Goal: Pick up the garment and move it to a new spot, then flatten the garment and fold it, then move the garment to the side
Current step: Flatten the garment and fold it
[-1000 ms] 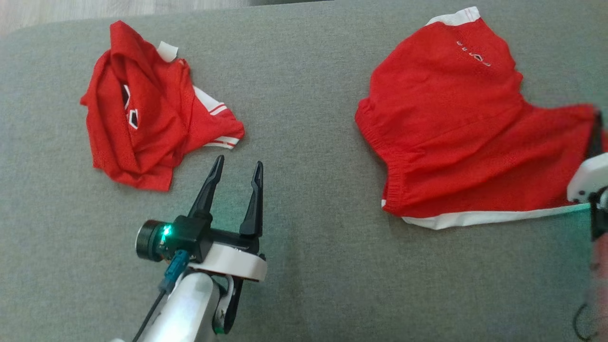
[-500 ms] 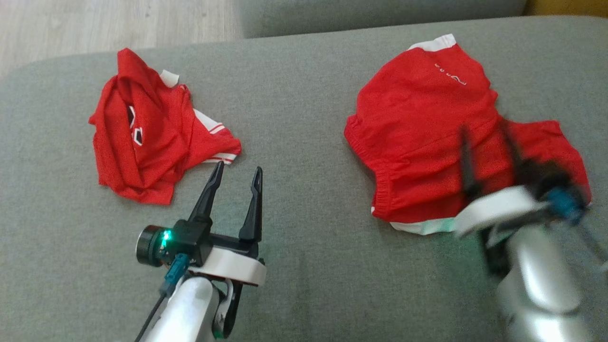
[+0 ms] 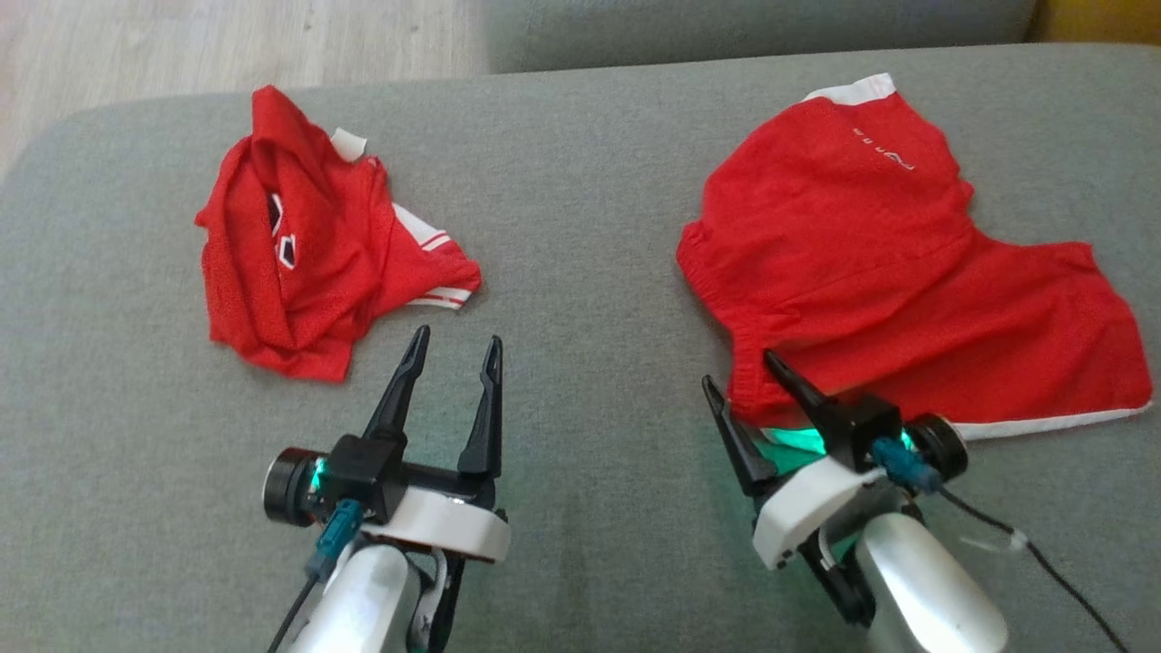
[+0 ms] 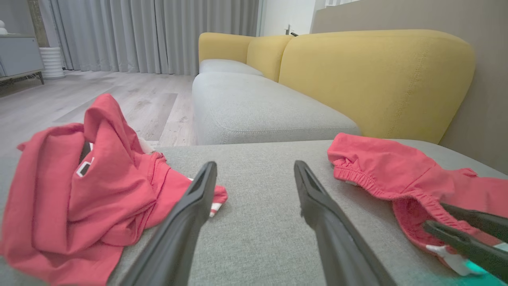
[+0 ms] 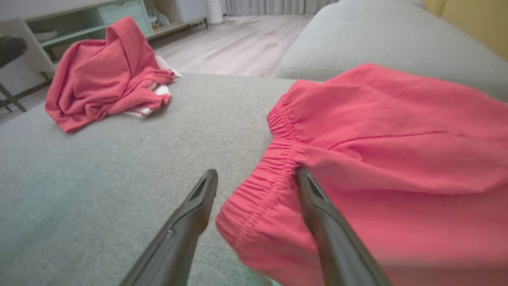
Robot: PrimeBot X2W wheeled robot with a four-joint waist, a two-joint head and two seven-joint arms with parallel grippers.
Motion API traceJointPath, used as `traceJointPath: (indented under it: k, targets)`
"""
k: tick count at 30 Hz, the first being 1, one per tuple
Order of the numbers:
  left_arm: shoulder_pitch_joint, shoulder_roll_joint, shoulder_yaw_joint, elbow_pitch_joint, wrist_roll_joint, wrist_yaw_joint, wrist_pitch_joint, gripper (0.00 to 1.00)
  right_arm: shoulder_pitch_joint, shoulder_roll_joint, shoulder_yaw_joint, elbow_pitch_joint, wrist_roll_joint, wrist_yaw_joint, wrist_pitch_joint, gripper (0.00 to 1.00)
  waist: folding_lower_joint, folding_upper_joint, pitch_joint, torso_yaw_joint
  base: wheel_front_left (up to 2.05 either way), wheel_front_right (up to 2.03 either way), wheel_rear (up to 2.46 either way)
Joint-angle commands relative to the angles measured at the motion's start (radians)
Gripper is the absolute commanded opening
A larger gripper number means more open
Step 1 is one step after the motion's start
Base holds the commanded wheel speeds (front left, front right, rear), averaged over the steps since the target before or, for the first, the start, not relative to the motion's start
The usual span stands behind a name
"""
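Right tool (image 3: 739, 369), fingers fully spread, straddles the waistband corner of the red shorts (image 3: 862, 245) lying flat on the grey cushion (image 3: 580, 227). Left tool (image 3: 455, 336), equally open and empty, hovers left of the shorts.

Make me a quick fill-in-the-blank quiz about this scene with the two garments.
The right gripper's open fingers straddle the shorts' elastic ____.
The crumpled jersey and the shorts are both ____ in colour.
The crumpled jersey lies nearer the ____ gripper.
Missing words: waistband; red; left.
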Motion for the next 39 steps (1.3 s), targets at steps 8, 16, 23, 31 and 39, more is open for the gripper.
traceJointPath:
  k: [8,16,23,31,39]
  targets:
    - [-0.041,0.001,0.018,-0.039,-0.014,0.013,-0.01,1.0,-0.065,0.005,-0.038,0.029,-0.064,-0.001,0.051,0.74,0.0,-0.0001,0.029,0.015,0.0,0.0,0.0]
    - [-0.043,0.001,0.02,-0.035,-0.015,0.014,-0.01,1.0,-0.098,0.005,-0.011,0.012,0.011,-0.001,-0.003,0.0,0.0,-0.0001,0.028,0.007,0.0,0.0,0.0]
    - [-0.04,0.001,0.025,-0.03,-0.016,0.01,-0.01,1.0,-0.114,0.005,0.103,-0.055,0.119,-0.001,-0.032,0.0,0.0,-0.0001,0.009,0.008,0.0,0.0,0.0]
    - [-0.032,0.001,0.036,-0.037,-0.016,0.011,-0.01,1.0,-0.115,0.005,0.123,-0.095,0.157,-0.001,-0.007,0.0,0.0,-0.0001,0.006,0.018,0.0,0.0,0.0]
    - [-0.045,0.001,0.03,-0.043,-0.015,0.01,-0.01,1.0,-0.156,0.005,-0.038,0.022,0.019,-0.001,0.021,0.0,0.0,-0.0001,0.047,0.025,0.0,0.0,0.0]
